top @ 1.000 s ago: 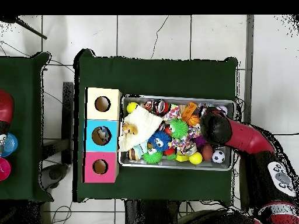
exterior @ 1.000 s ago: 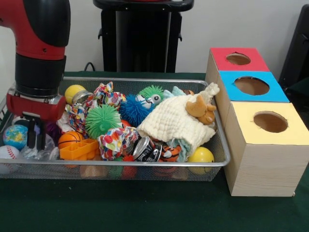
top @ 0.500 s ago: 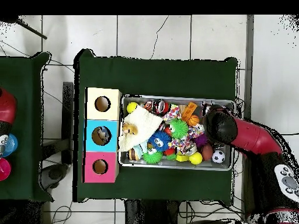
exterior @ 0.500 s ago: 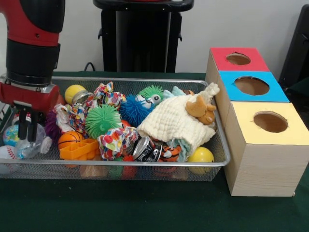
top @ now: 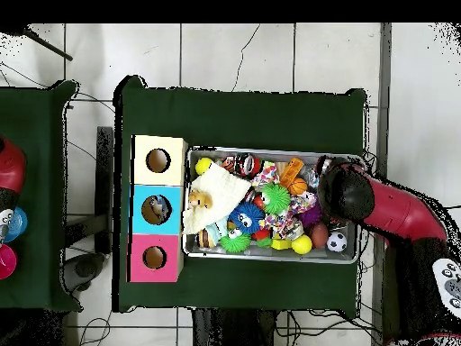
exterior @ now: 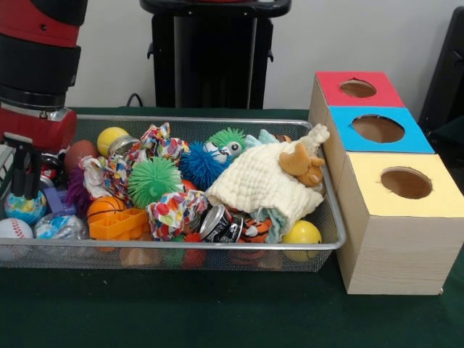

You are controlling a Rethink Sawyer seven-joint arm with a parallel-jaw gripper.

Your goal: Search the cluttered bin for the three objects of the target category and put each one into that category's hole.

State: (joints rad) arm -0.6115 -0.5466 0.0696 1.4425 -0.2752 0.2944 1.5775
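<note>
Down at the wire bin's (exterior: 217, 246) left end, a crinkly clear bottle (exterior: 59, 228) looks light and squashy; grab mid-body. Claw (exterior: 24, 185) hangs empty, fingers slightly apart.

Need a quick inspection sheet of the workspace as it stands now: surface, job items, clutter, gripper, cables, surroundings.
Surface: dark green cloth-covered table, bare in front of the basket.
Job's things: long silver wire-mesh basket, full; one crinkly clear plastic bottle lying at its end under the arm; blue-topped round hole in the pale wooden box, between the red-topped and yellow-topped holes.
Clutter: cream knitted cloth, green spiky ball, crushed silver can, orange basketball, baseball.
Gripper: black gripper raised above the basket end, nothing seen in it; open or shut not clear.
Cables: one black cable behind the basket.
Surroundings: black pedestal, tiled floor.
</note>
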